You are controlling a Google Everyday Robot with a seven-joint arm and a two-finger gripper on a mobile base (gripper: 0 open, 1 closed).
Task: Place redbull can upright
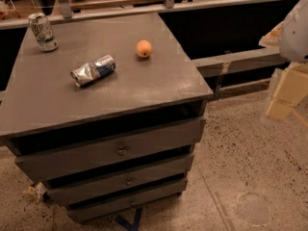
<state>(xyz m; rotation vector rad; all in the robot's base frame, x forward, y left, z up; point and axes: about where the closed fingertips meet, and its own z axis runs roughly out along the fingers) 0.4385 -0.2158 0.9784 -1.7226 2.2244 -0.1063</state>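
Spreading under everything and showing widest at 4 o'clock of the view: speckled floor point(250, 153). Standing on it, filling the left and middle: grey cabinet topped by a flat tabletop point(57, 97), carrying three things. Stacking below the tabletop: three drawers point(159, 141), each showing a small knob at mid-front. Running along behind at 12 o'clock: pale ledge point(202, 4) over a dark gap.

Entering at 2 o'clock of the view, off to the side of the cabinet: white arm casing point(297, 28), being cut by the picture's edge. Hanging just below it at 3 o'clock: cream-coloured pincer point(284, 93), staying well apart from the tabletop and touching nothing on it; cannot tell whether spread or closed.

Lying on its side near the tabletop's middle, a little toward 9 o'clock: redbull can point(93, 70), crumpled silver half pointing to 8 o'clock, blue half pointing to 2 o'clock, resting free of everything else. Standing upright at the tabletop's 11 o'clock corner: white-and-green can point(43, 32). Sitting at 2 o'clock from the redbull can, near but not touching: small orange fruit point(143, 48).
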